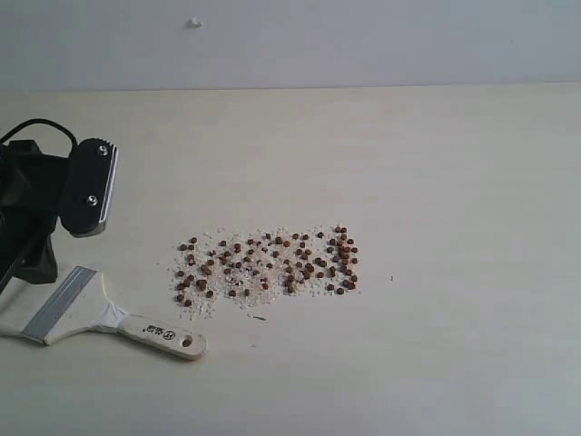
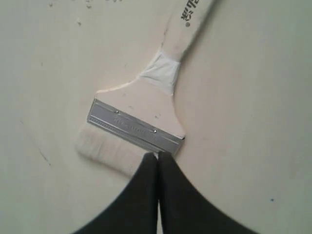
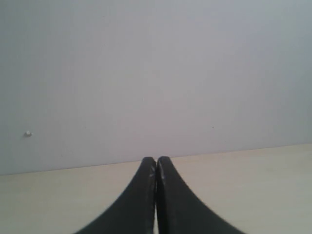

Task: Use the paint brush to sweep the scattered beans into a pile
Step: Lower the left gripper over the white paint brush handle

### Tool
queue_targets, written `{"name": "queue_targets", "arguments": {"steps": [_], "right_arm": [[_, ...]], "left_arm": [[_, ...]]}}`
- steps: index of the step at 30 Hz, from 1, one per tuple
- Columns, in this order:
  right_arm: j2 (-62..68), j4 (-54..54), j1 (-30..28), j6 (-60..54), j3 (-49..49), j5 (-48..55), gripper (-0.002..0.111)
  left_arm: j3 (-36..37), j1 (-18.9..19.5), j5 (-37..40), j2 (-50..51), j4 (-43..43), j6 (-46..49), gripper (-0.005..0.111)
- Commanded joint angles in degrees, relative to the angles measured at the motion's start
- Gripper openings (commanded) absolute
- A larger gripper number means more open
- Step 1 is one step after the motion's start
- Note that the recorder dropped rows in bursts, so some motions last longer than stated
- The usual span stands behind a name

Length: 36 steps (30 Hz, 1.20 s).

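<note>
The beans (image 1: 268, 263) lie scattered in a wide reddish-brown patch mixed with pale crumbs at the middle of the table. The paint brush (image 1: 91, 313) lies flat at the front left, its handle with the hole pointing toward the beans and its bristles partly cut off by the left edge of the view. In the left wrist view my left gripper (image 2: 158, 155) is shut and empty, its tips just over the corner of the brush's silver ferrule (image 2: 134, 127). My right gripper (image 3: 156, 160) is shut on nothing, facing the back wall, and is outside the exterior view.
The pale table (image 1: 436, 182) runs back to a grey wall (image 1: 363, 41) carrying a small white knob (image 1: 194, 22). The left arm's black body (image 1: 54, 195) hangs over the table's left side above the brush.
</note>
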Motion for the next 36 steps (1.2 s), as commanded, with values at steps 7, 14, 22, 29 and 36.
{"name": "queue_targets", "arguments": {"steps": [7,14,22,29,36], "right_arm": [[-0.3,-0.2,0.1,-0.1,0.2,-0.8,0.0],[-0.3,-0.2,0.1,-0.1,0.2,-0.8,0.0],[-0.3,-0.2,0.1,-0.1,0.2,-0.8,0.0],[-0.3,-0.2,0.1,-0.1,0.2,-0.8,0.0],[-0.3,-0.2,0.1,-0.1,0.2,-0.8,0.0]], "left_arm": [[1.4,-0.3,0.6,0.1,1.3,-0.5,0.0],[1.4,-0.3,0.3,0.1,1.1,-0.5,0.0],[1.4,-0.3,0.0,0.1,-0.2,-0.4,0.0],[2.3,-0.3,-1.2,0.1,-0.3,-0.3,0.0],[3.1,-0.3,-2.4,0.1,-0.3,0.1,0.0]]}}
